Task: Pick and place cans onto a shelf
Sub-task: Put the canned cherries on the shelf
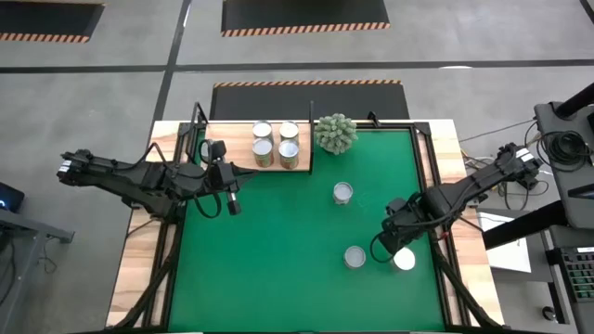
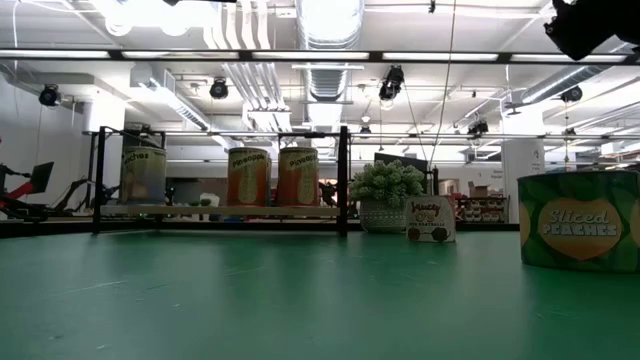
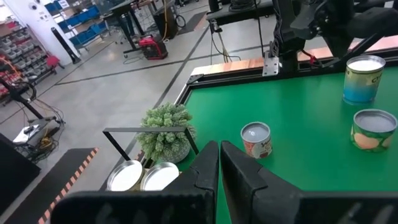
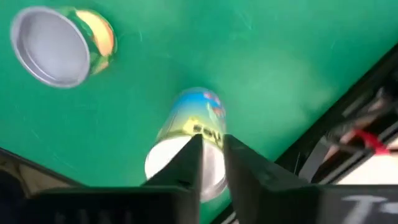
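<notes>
From above, four cans (image 1: pixel 276 145) stand in a two-by-two block on the shelf (image 1: pixel 243 158) at the far edge of the desk (image 1: pixel 278 260), just left of a thin dark post, with the spiky plant (image 1: pixel 335 134) just right of it. Three more cans are on the green mat: one (image 1: pixel 342 193) near the middle, one (image 1: pixel 355 256) nearer the front, and a white-topped one (image 1: pixel 405 260) just beside it. The right gripper (image 1: pixel 397 243) hangs over that white-topped can. The left gripper (image 1: pixel 232 197) hovers over the mat in front of the shelf.

At table height, three cans (image 2: pixel 247 177) stand in a row on the shelf (image 2: pixel 215 211), the plant (image 2: pixel 386 196) to their right, a small can (image 2: pixel 429 219) beside it and a "Sliced Peaches" can (image 2: pixel 579 220) close by.

The left wrist camera shows its jaws nearly closed, empty, above two shelf cans (image 3: pixel 143 177).

The right wrist camera shows narrow jaws just above the blue-labelled can (image 4: pixel 189 146), not gripping it.
</notes>
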You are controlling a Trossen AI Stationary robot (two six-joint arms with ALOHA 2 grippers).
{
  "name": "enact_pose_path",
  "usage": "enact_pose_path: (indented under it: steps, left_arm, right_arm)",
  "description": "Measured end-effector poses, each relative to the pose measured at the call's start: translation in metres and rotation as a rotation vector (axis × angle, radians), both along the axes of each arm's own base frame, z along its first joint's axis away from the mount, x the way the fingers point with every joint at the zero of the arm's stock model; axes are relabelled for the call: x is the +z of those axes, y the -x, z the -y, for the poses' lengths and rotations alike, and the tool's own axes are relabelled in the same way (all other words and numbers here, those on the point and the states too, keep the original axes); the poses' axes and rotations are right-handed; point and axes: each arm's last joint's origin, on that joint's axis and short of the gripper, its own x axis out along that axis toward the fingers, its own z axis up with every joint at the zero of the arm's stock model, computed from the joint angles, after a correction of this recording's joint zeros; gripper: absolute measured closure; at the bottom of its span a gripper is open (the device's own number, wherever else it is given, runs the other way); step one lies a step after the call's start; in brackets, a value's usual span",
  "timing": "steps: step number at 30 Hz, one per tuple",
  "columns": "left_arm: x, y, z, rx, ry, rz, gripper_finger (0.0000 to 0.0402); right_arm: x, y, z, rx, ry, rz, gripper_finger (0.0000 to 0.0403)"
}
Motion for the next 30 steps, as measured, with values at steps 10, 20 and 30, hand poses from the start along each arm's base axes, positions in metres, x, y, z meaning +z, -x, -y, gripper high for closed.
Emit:
enact_pose_path:
  steps: [10,20,30]
  left_arm:
    - [0.002,-0.001,0.000,0.000,0.005,0.023,0.0401]
    - [0.002,-0.001,0.000,0.001,0.005,0.023,0.0401]
    - [0.002,-0.001,0.000,0.001,0.004,0.022,0.0401]
  right_arm:
    - [0.000,0.005,-0.021,-0.104,-0.074,-0.019,0.0131]
    - [-0.015,0.020,-0.045,-0.142,-0.080,-0.041,0.0023]
    - [-0.020,0.020,-0.046,-0.162,-0.040,0.002,0.0022]
